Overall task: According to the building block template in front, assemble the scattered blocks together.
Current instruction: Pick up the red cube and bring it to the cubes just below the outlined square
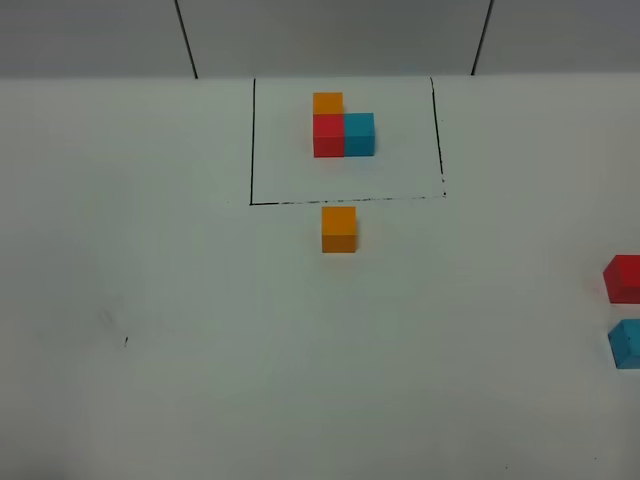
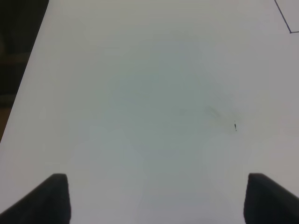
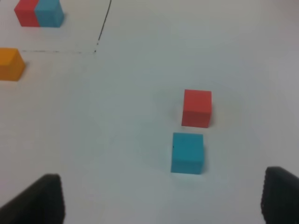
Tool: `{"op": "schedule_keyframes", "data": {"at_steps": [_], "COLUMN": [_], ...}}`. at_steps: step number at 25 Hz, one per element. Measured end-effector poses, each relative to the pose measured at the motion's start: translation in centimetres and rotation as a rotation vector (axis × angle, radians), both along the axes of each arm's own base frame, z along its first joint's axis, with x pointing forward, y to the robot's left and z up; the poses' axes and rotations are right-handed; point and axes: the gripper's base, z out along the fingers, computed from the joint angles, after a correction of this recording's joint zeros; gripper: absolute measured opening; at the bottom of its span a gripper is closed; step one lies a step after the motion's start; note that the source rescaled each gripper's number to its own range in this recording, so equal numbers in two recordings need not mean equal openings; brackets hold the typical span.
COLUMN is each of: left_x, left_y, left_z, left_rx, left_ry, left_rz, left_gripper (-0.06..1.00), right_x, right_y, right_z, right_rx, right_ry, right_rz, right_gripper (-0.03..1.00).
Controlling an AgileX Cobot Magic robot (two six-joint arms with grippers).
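Cubes, matte and sharp-edged, are spread across the smooth white counter [image 1: 200, 350]. At the far side sits the template [image 1: 343, 130]: orange, red and blue cubes pressed together in an L. Orange is on red's far side and blue touches red's flank, all inside a thin black outline [image 1: 252, 140] whose near line looks broken and scratchy. Just outside that near line stands the loose orange cube [image 1: 339, 229], alone and square to the frame. Over at the right edge, the red cube [image 1: 623, 278] and the blue cube [image 1: 627, 343] are both cut off in the overhead view. The right wrist view shows them whole, close together but not touching, with blue nearer the camera. Right tool [image 3: 161, 200]: only two dark, blurred fingertips show, spread wide, short of the blue cube and gripping nothing. Left tool [image 2: 156, 200]: same story, tips far apart over plain counter, a tiny dark speck [image 2: 235, 126] ahead of them. A corner of the outline just creeps in at the picture's edge.
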Motion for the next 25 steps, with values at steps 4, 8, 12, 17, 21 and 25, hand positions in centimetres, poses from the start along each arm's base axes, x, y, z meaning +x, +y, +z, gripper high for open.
{"op": "schedule_keyframes", "data": {"at_steps": [4,8,12,17,21,25], "left_x": [0.00,0.00,0.00,0.00,0.00,0.00], "left_y": [0.00,0.00,0.00,0.00,0.00,0.00], "left_z": [0.00,0.00,0.00,0.00,0.00,0.00], "left_rx": [0.000,0.000,0.000,0.000,0.001,0.001], "left_ry": [0.000,0.000,0.000,0.000,0.000,0.000], "left_rz": [0.000,0.000,0.000,0.000,-0.001,-0.001], "left_gripper": [0.73,0.73,0.73,0.73,0.73,0.73], "right_x": [0.00,0.00,0.00,0.00,0.00,0.19], "right_y": [0.00,0.00,0.00,0.05,0.05,0.05], "right_z": [0.00,0.00,0.00,0.00,0.00,0.05], "right_rx": [0.000,0.000,0.000,0.005,0.005,0.021], "right_ry": [0.000,0.000,0.000,0.000,0.000,0.010], "right_rz": [0.000,0.000,0.000,0.004,0.004,-0.006], "right_gripper": [0.90,0.90,0.90,0.90,0.90,0.90]}}
